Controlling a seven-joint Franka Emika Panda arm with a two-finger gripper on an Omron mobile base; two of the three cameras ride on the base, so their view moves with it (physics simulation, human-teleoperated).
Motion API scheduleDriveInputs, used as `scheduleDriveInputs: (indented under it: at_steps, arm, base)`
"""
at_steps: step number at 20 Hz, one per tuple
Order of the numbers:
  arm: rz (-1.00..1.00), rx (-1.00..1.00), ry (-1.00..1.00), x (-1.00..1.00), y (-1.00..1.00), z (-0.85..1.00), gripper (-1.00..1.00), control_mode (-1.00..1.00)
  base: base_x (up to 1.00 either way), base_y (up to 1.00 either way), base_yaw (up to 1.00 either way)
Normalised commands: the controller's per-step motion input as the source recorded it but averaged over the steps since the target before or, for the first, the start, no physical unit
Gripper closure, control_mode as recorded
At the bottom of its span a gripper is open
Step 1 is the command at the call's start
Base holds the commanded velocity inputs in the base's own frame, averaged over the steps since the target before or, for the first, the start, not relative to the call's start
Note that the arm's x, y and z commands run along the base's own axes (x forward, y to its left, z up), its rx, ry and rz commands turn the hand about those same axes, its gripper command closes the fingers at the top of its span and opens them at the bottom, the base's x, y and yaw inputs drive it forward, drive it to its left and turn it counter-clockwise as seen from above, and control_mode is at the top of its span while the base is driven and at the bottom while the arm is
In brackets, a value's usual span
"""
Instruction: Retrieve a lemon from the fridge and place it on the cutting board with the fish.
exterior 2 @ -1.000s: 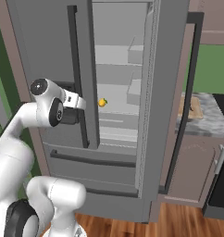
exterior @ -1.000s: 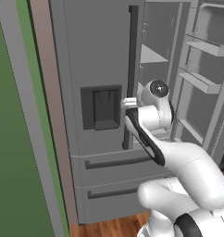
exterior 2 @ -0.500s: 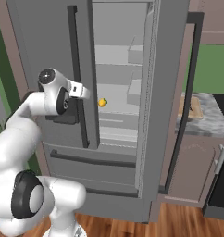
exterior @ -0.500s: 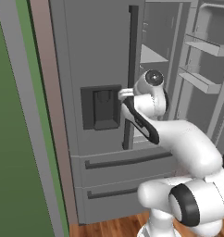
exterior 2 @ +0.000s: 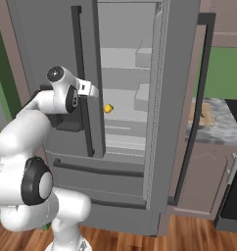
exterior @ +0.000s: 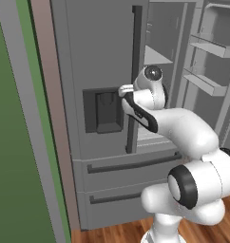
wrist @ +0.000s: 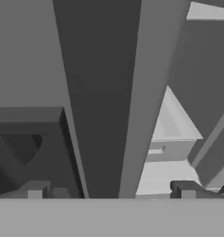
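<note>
The grey fridge [exterior 2: 42, 44] has its right door [exterior 2: 175, 98] swung open, which bares pale shelves. A small yellow lemon [exterior 2: 108, 108] sits on a middle shelf, just right of the left door's edge. My gripper [exterior 2: 95, 91] is open at the left door's long dark handle [exterior: 135, 71], a little above and left of the lemon. In the hand view the fingertips [wrist: 36, 190] stand wide on either side of that handle [wrist: 100, 92], holding nothing. The tan cutting board [exterior 2: 202, 113] lies on the counter to the right. I cannot make out the fish.
The dark dispenser recess [exterior: 103, 110] is left of the handle, with two drawers [exterior: 131, 163] below it. The open right door's bins [exterior: 207, 80] jut out at the right. A grey marbled counter [exterior 2: 216, 128] runs beside the fridge, and a green wall [exterior: 12, 142] closes the left side.
My hand has risen a little and swung in toward the left door's handle and edge. The jaws have stayed wide open, and the lemon has not moved.
</note>
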Motion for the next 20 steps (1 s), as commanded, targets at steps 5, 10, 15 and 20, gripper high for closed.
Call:
scheduleDriveInputs:
  at_steps: [5, 10, 15, 20]
  arm:
    - [0.00, -0.02, -0.10, 0.32, 0.06, 0.00, -1.00, -1.00]
    - [0.00, -0.01, -0.11, 0.41, 0.02, 0.00, -1.00, -1.00]
    - [0.00, 0.00, -0.07, 0.48, 0.00, 0.00, -1.00, -1.00]
    - [0.01, -0.01, -0.01, 0.52, 0.00, 0.02, -1.00, -1.00]
  base:
    - [0.00, 0.00, 0.00]
    - [0.00, 0.00, 0.00]
    - [0.00, 0.00, 0.00]
    - [0.00, 0.00, 0.00]
